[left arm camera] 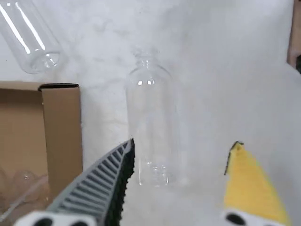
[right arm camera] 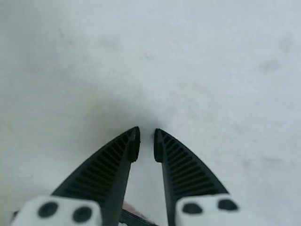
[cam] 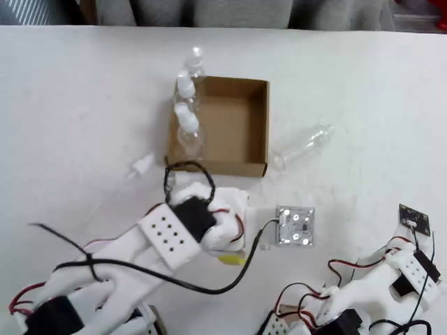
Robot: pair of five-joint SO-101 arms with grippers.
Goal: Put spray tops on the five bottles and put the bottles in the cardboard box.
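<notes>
1. Hovering well apart from the cardboard box (cam: 230, 132): right gripper (right arm camera: 146, 139), nearly closed, empty.
2. Left gripper (left arm camera: 183, 143), just beside box, jaws wide.
3. Uncapped bottle (left arm camera: 153, 127), lying between them beside box; advise centring, then closing gently mid-body.
4. Second bottle (left arm camera: 30, 42), beyond box corner.

The cardboard box (cam: 237, 129) sits upper centre on the bench (cam: 70, 105). Capped bottles (cam: 187, 118) lie along its left wall, another bottle (cam: 302, 146) lies just right of it, and a spray top (cam: 142, 166) lies lower left.
</notes>
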